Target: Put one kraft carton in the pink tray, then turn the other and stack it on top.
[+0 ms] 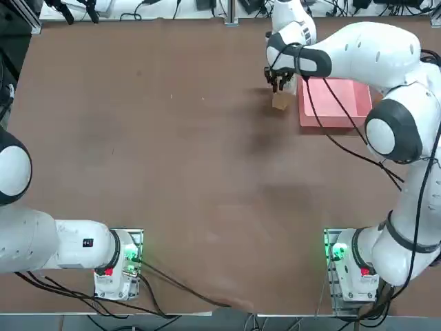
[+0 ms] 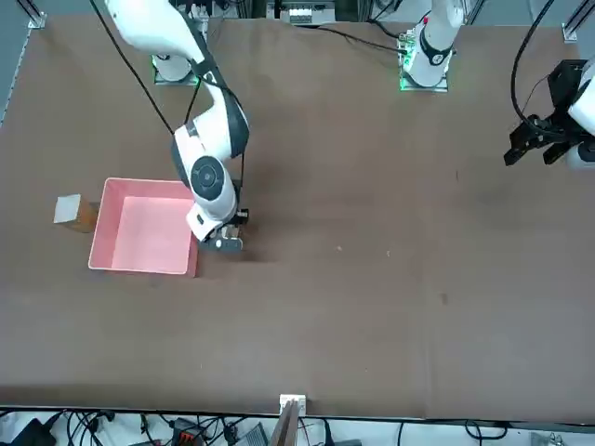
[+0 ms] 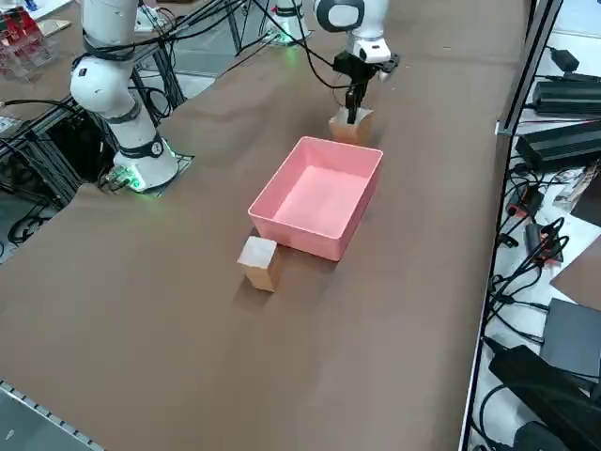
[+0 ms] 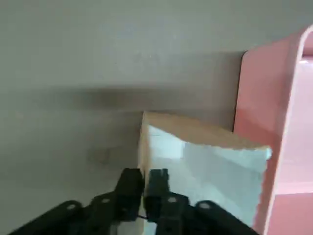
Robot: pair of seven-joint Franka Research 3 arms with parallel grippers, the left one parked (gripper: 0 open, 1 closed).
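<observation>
One kraft carton [image 1: 280, 102] stands on the table against the pink tray's [image 1: 337, 105] outer wall, on the side toward the table's middle. My right gripper [image 1: 277, 86] reaches down onto this carton [image 3: 350, 127]. In the wrist view the two fingers [image 4: 159, 186] are pressed almost together astride the edge of the carton's whitish top [image 4: 210, 161], so the gripper [image 4: 145, 188] is shut on that carton edge. The other kraft carton [image 3: 258, 263] stands alone on the opposite side of the tray [image 3: 319, 197]. Nothing lies in the tray [image 2: 144, 232].
The brown table stretches wide toward the robot's left. The right arm's upper links hang over the tray in the top view and hide the second carton [image 2: 72, 211] there. Cables and power supplies lie beyond the table's far edge.
</observation>
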